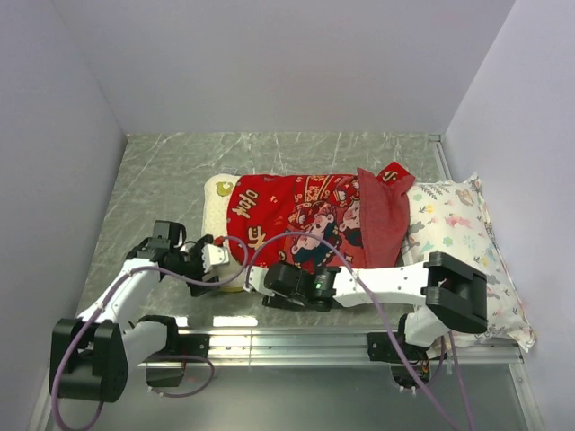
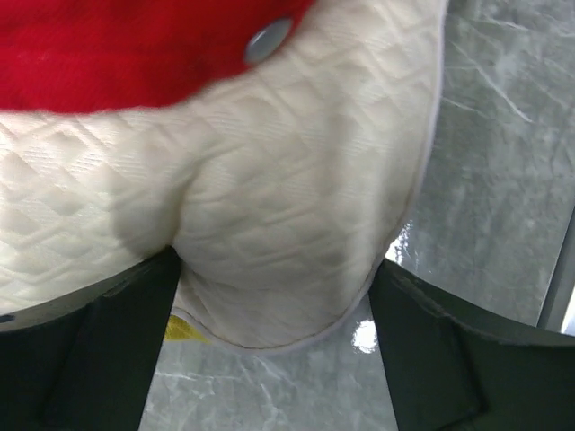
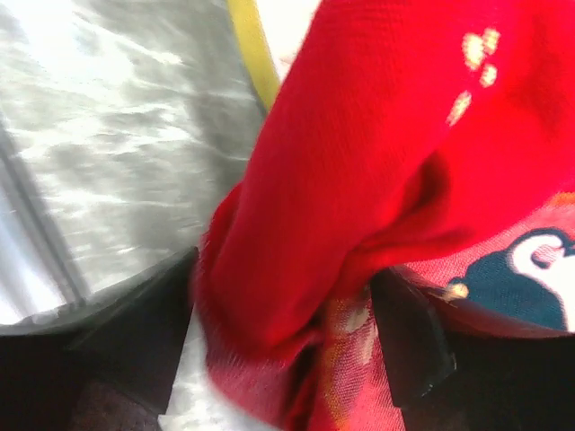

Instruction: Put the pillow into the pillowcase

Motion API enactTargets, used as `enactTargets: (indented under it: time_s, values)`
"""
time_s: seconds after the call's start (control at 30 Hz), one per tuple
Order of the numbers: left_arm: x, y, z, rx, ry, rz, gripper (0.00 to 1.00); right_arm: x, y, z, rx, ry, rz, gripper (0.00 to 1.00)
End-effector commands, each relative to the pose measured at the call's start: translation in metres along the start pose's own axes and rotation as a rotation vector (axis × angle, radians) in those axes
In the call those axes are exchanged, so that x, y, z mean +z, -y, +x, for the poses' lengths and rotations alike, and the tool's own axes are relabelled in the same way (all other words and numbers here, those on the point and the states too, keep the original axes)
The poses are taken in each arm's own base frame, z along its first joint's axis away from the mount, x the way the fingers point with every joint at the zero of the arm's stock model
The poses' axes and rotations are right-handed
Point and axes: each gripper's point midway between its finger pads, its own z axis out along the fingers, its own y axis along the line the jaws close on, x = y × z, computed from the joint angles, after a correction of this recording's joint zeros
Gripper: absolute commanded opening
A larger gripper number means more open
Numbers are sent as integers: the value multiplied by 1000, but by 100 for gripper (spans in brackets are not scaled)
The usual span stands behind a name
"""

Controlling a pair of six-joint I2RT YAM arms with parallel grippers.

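The pillow (image 1: 214, 211) is mostly inside the pillowcase (image 1: 287, 211), left corner poking out. Looks like the left gripper (image 2: 274, 296) straddles that corner and the right gripper (image 3: 287, 296) the case hem, presumably to tug it over. Can't tell if either's clamped.

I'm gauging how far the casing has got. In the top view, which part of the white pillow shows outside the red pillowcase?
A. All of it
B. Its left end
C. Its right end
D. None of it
B: the pillow shows bare only at its left end, while the pillowcase covers the rest.
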Motion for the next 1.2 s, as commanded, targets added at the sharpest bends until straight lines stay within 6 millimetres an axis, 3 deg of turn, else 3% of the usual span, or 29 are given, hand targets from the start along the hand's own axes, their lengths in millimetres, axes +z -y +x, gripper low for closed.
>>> enactTargets:
  time_s: [0.0,0.03,0.07,0.1,0.13,0.17,0.2,0.23,0.27,0.3,0.33,0.37,0.47,0.53,0.6,0.63,0.73,0.83,0.87,0.9,0.93,0.97,1.0,1.07,1.1,1.13,1.17]
  values:
    - [1,-21,-17,19,45,-33,86,5,13,-1,55,25,76,51]
    - [3,-20,-19,20,51,-21,76,3,13,-5,53,39,68,42]
    - [4,-22,-24,23,66,-19,67,-3,18,-24,53,78,63,22]
    - [5,-23,-29,20,80,-16,45,-12,24,-37,60,119,58,11]
    - [6,-30,-36,-20,108,-40,36,-22,27,-53,59,167,30,1]
    - [7,-34,-42,-40,126,-49,25,-38,40,-80,35,243,36,0]
    - [7,-35,-52,-59,160,-39,3,-51,56,-92,37,283,56,0]
    - [6,-37,-61,-127,186,-31,0,-61,66,-98,31,291,63,0]
    - [-1,-45,-79,-136,224,-33,0,-80,79,-124,16,377,39,0]
    - [-6,-46,-94,-152,271,-12,0,-95,101,-129,27,418,59,0]
    - [-17,-56,-118,-206,321,-19,0,-106,112,-135,8,446,78,0]
    - [-24,-59,-131,-234,354,-11,0,-126,122,-154,-65,497,99,0]
    - [-58,-63,-188,-293,501,23,0,-163,141,-180,-117,538,133,0]
    - [-84,-50,-219,-321,585,70,0,-180,147,-187,-120,548,138,0]
    - [-101,-42,-238,-322,642,94,0,-213,159,-197,-100,599,180,0]
    - [-115,-27,-250,-363,671,148,0,-225,161,-198,-96,611,189,0]
    - [-141,-7,-274,-397,730,218,0,-292,172,-212,-76,719,254,0]
    - [-167,11,-299,-413,789,291,0,-346,177,-223,-109,815,316,0]
    - [-170,14,-305,-433,800,315,0,-353,180,-226,-136,829,338,0]
    - [-179,14,-316,-398,839,311,0,-356,184,-228,-152,833,362,0]
    - [-178,15,-318,-517,832,361,0,-362,191,-236,-169,866,407,0]
    - [-178,10,-323,-569,851,364,0,-346,198,-233,-225,823,452,0]
    - [-174,4,-324,-677,854,404,0,-348,208,-243,-233,866,500,0]
    - [-164,-18,-322,-840,859,389,0,-305,210,-249,-283,849,475,0]
    - [-153,-33,-316,-948,839,389,0,-299,230,-253,-252,864,531,0]
    - [-149,-48,-308,-1029,841,364,0,-262,230,-262,-239,850,473,0]
    - [-146,-60,-301,-1095,852,344,0,-247,236,-267,-222,843,460,0]
